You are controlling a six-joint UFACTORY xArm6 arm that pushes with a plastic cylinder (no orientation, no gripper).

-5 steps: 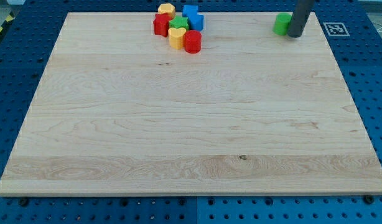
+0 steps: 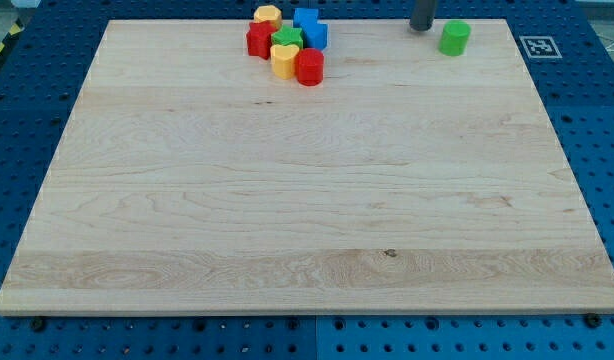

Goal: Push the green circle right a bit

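Camera view, my tip (image 2: 422,28) now left of green circle (image 2: 453,38)

my tip (image 2: 422,28): at the view's top edge, just up-left of the green circle block (image 2: 453,38), a small gap between | cluster at top centre: yellow block (image 2: 268,15), blue blocks (image 2: 310,27), red block (image 2: 257,41), green block (image 2: 286,38), yellow heart block (image 2: 283,62), red cylinder block (image 2: 309,67), all huddled touching | pale wooden board (image 2: 307,200) on blue pegboard (image 2: 17,110)

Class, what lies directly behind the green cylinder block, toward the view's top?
Behind the green cylinder block is bare wooden board. My tip stands toward its upper left, apart. Nothing is hidden.
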